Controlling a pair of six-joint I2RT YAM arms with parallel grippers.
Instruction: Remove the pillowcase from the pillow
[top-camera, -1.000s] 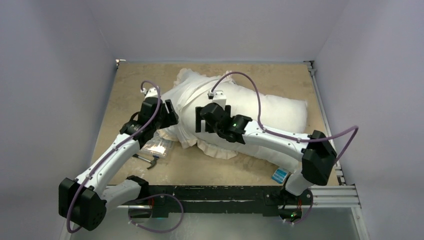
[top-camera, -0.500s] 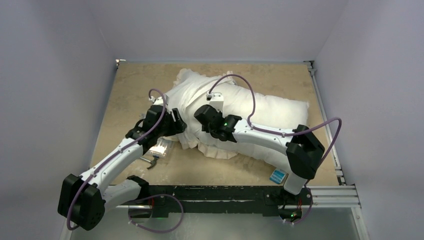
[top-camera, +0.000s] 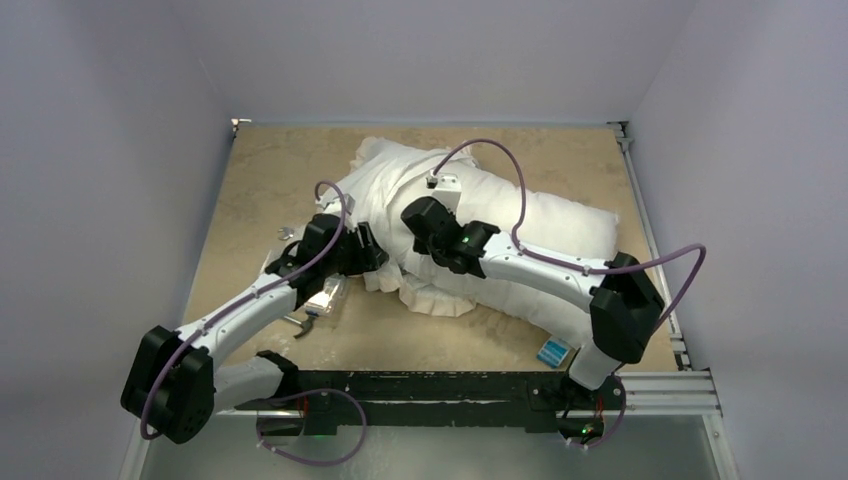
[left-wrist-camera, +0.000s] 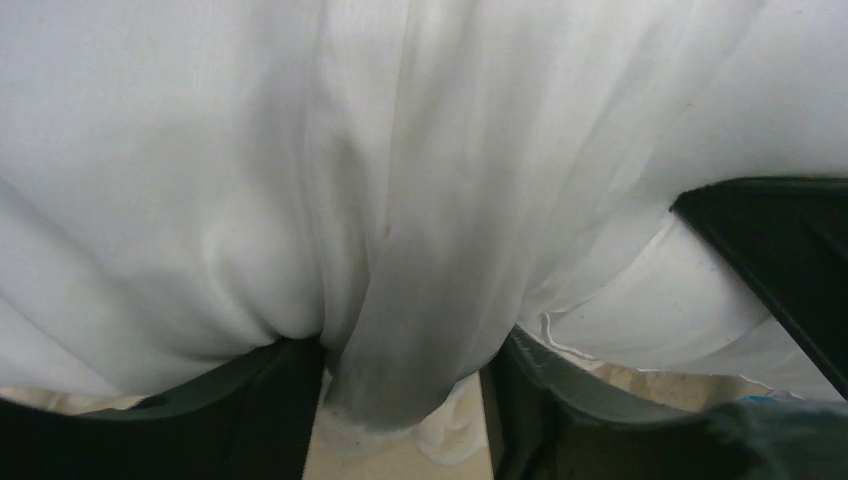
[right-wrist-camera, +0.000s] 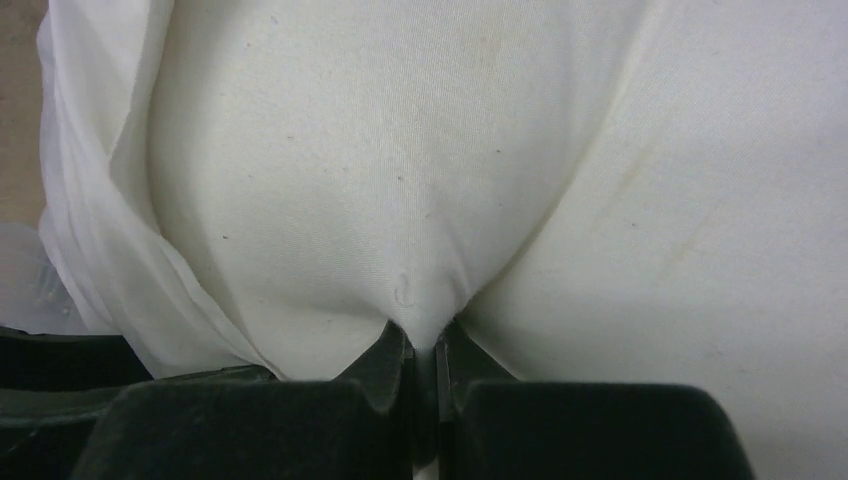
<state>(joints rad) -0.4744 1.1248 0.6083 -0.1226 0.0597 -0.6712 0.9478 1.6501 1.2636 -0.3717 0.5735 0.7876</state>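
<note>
Overhead, the big plump plain white rectangular pillow (top-camera: 565, 225) lies slantwise across the tan counter (top-camera: 250, 190). Its right end is bare, and its left end is inside the limp white fabric pillowcase (top-camera: 385, 185) with the cream ruffled frill. The cover is bunched up toward the left, and part of its frill spills onto the counter on the near side, beside my right arm. A small blue-and-white tag (top-camera: 558, 350) shows at the pillow's near-right corner, close to my right arm's base. My left fingers (top-camera: 370, 260) are at the near-left edge of the pillowcase. My right fingers (top-camera: 412, 222) bear down near them on top of the mound, about where the bunched cover meets bare pillow. A crumpled clear plastic packet (top-camera: 322, 293) lies on the counter beneath my left arm. Through the left wrist camera, my left fingers stand partly apart and are closing on a thick greyish fold of the thin pillowcase (left-wrist-camera: 400, 340). The fold fills the gap between them, and the cloth above it is drawn into long taut creases. A black part (left-wrist-camera: 790, 260) that I cannot identify shows at the right edge. Through the right wrist camera, my right fingers are almost fully closed, pinching a small pucker of the smooth off-white pillow (right-wrist-camera: 420, 200). Looser folds of the pillowcase (right-wrist-camera: 100, 220) hang at the left.
</note>
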